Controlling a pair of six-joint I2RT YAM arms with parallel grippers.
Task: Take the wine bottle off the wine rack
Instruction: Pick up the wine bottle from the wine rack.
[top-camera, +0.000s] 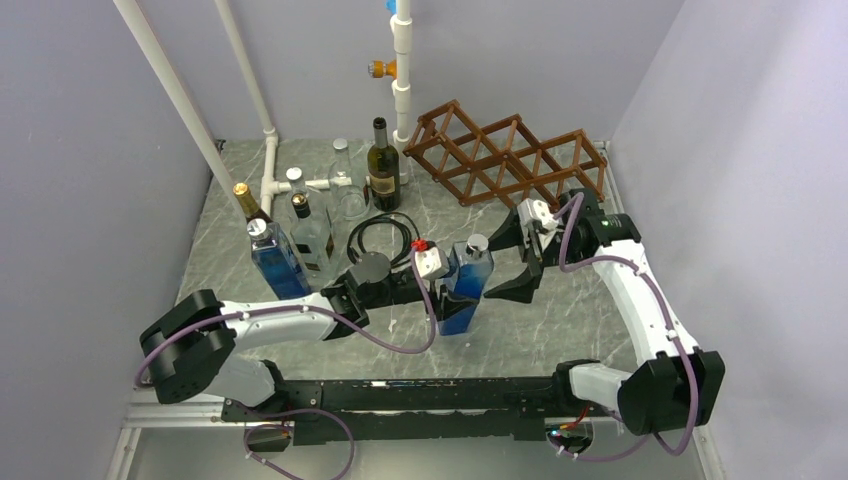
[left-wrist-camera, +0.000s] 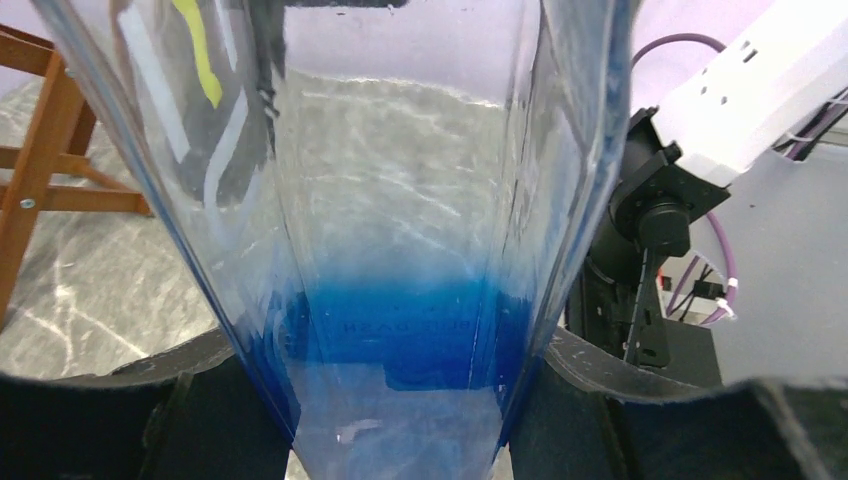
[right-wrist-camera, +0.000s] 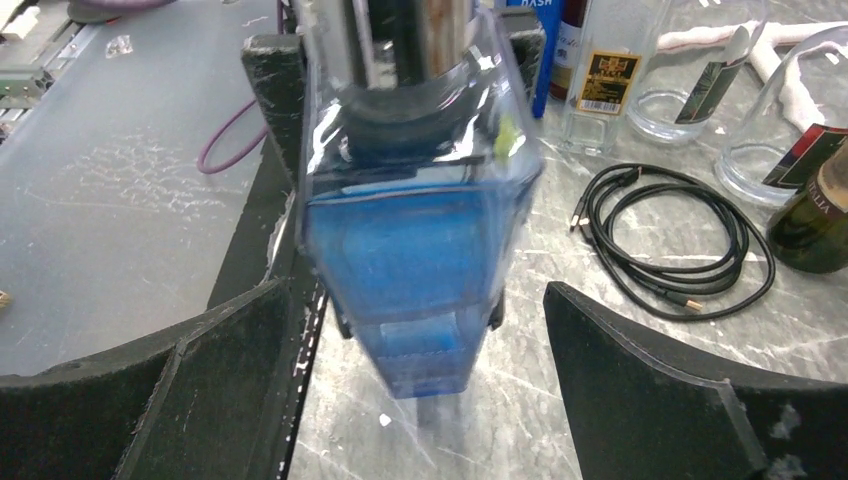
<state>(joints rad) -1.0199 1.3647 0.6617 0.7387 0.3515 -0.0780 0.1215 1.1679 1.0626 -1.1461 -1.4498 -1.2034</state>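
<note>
Left arm low, left tool clamped on blue bottle, right arm bent, right tool spread wide

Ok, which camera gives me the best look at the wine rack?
The top external view: the whole wine rack shows there, both rows of cells, at the back right. The left wrist view catches only a few of its slats at its left edge, beside the blue bottle. The right wrist view shows none of it.
</note>
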